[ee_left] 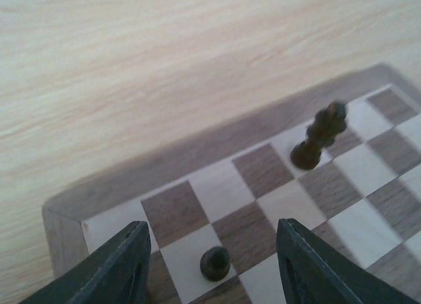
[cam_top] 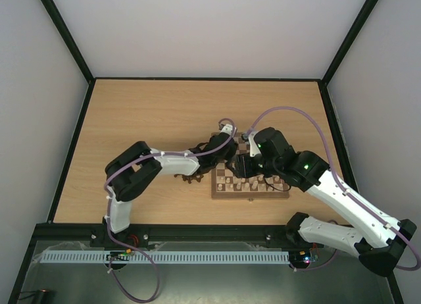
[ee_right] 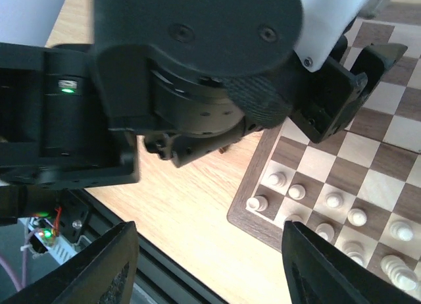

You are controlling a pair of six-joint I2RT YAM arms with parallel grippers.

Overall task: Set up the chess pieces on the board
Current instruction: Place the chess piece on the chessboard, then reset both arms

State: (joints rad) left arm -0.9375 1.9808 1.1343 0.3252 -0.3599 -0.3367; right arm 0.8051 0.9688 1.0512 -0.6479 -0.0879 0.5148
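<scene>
The board [ee_left: 72, 215] shows its far corner in the left wrist view. A dark pawn [ee_left: 215, 262] stands upright on a light square there, in the gap of my open left gripper [ee_left: 214, 268], and neither finger touches it. A taller dark piece [ee_left: 320, 136] stands further along the same edge. My right gripper [ee_right: 210, 268] hangs open and empty above the table beside the board's near corner [ee_right: 247, 215], where pale chess pieces [ee_right: 297, 191] stand in rows. In the top view both grippers meet over the board's left half [cam_top: 217, 193].
A small heap of dark pieces [cam_top: 191, 177] lies on the table just left of the board. The left arm's black wrist [ee_right: 197, 67] fills the upper part of the right wrist view, close in front of my right gripper. The table's black front rail [ee_right: 164, 271] runs under it.
</scene>
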